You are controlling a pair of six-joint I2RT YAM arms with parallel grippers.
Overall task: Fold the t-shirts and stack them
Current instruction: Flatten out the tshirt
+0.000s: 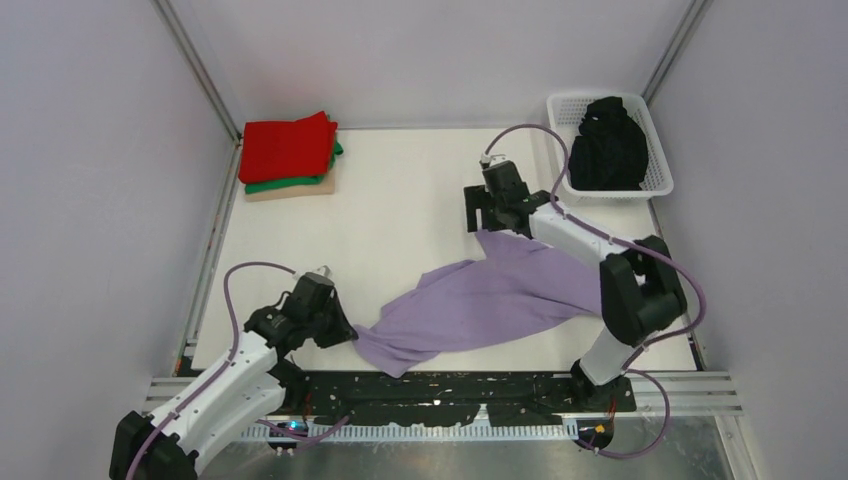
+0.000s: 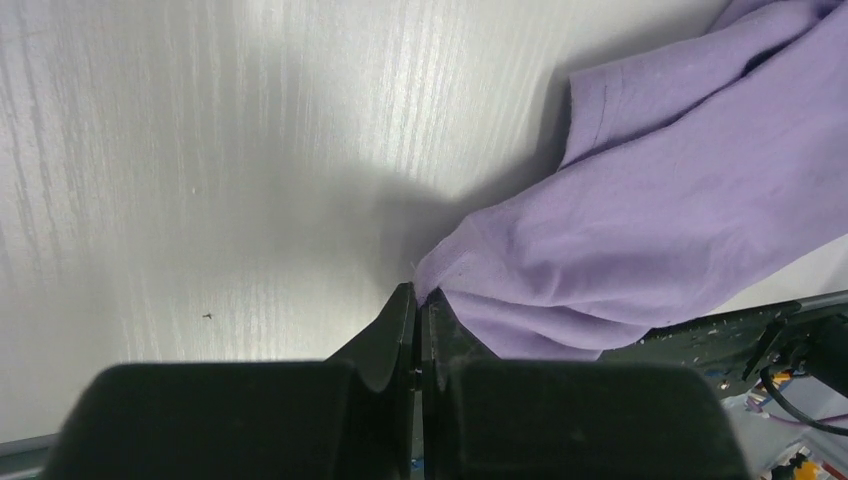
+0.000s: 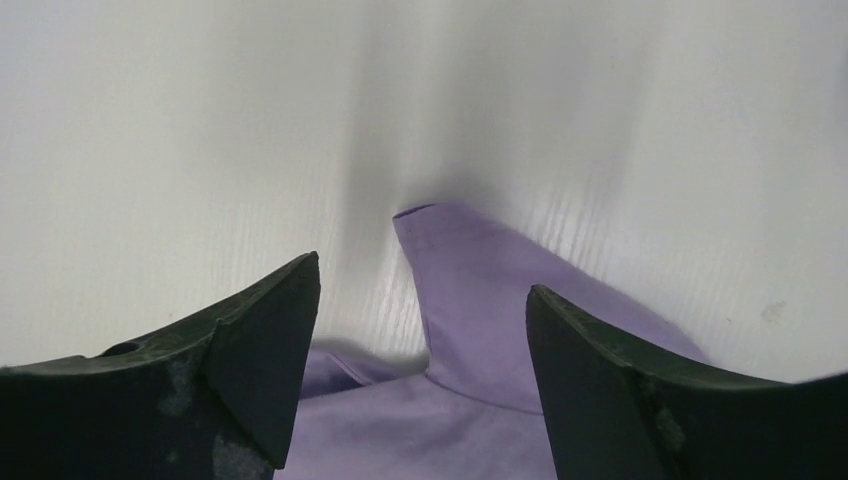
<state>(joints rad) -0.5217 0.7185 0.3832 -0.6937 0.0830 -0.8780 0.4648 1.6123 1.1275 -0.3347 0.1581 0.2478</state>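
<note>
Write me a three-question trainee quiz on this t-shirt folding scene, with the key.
1. True or false: the left claw is shut on the light-purple soft cloth t-shirt.
2. What tops the folded stack at the table's far left? A blue t-shirt, B red t-shirt, C yellow t-shirt.
3. Fill in: the crumpled black t-shirt lies in the white plastic lattice ____.
Key: 1 true; 2 B; 3 basket.
</note>
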